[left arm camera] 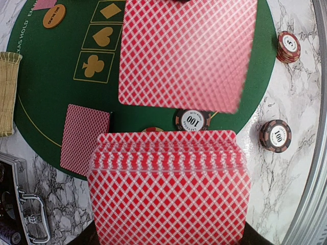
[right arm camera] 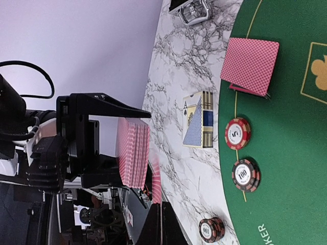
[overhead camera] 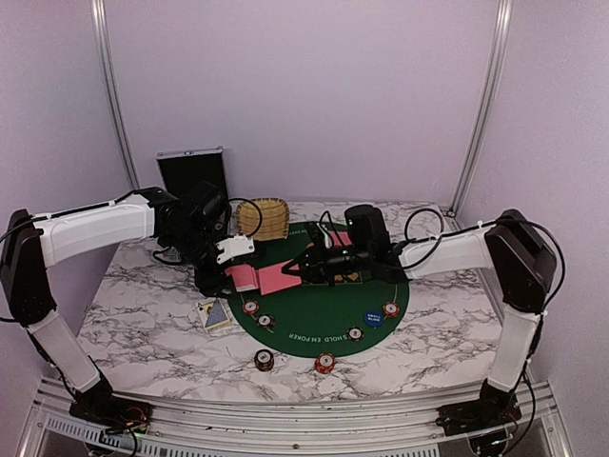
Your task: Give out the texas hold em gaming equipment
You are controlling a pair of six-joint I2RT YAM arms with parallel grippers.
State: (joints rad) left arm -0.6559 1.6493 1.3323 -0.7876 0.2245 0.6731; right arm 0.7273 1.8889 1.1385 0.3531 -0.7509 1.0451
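The left fingers (overhead camera: 233, 274) are closed on a thick deck of red-backed cards (left arm camera: 168, 189) and hold it clear of the marble desk (overhead camera: 143, 314), above the left edge of the round green felt mat (overhead camera: 381, 290). The right fingers (overhead camera: 308, 268) are closed as well, pinching one edge of a single card (left arm camera: 186, 53). That card hangs back-up just beyond the deck, between the two sets of fingers, and is blurred in the left wrist view.

Under the gap between the deck and this card, a 100 chip (left arm camera: 191, 120) sits on the mat. Below the left fingers and to one side, a face-down card (left arm camera: 84, 138) lies flat on the felt. An orange disc (left arm camera: 54, 16) lies farther out on the felt, beyond that card.

On the near side of the left fingers, a card box (overhead camera: 215, 314) rests on the bare desk just off the mat. On the near side of the right fingers, a blue disc (overhead camera: 373, 318) lies close to the mat's rim. Two chip stacks (overhead camera: 264, 359) stand on the marble just off the mat's near edge.

Beyond the left fingers, toward the back wall, a wicker basket (overhead camera: 264, 219) and a black case (overhead camera: 192, 171) sit near each other.
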